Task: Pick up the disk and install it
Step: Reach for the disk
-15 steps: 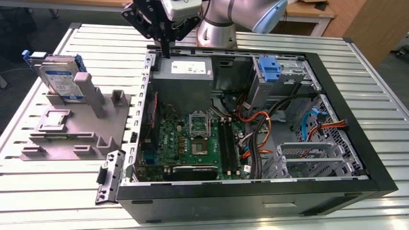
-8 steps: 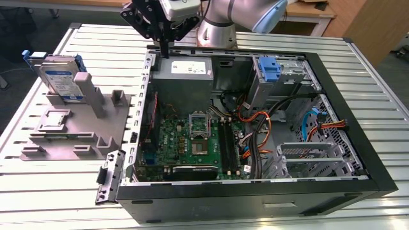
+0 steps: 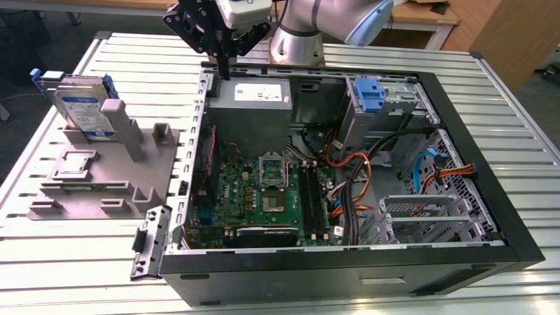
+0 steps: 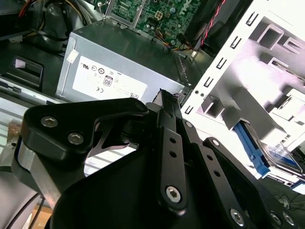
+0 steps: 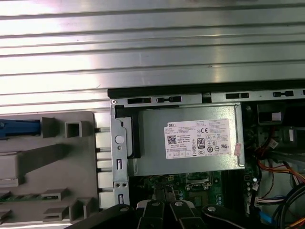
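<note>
Exterior view: disk (image 3: 83,108) upright (long axis vertical)

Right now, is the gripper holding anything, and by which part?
Nothing. The gripper hangs empty over the computer case; the disk stands in the grey fixture.

Robotics lab: opened computer case (image 3: 350,266) on slatted metal table (image 3: 79,275).

open case (image 3: 350,268), cables (image 3: 355,176) beside drive cage (image 3: 420,213)
</note>
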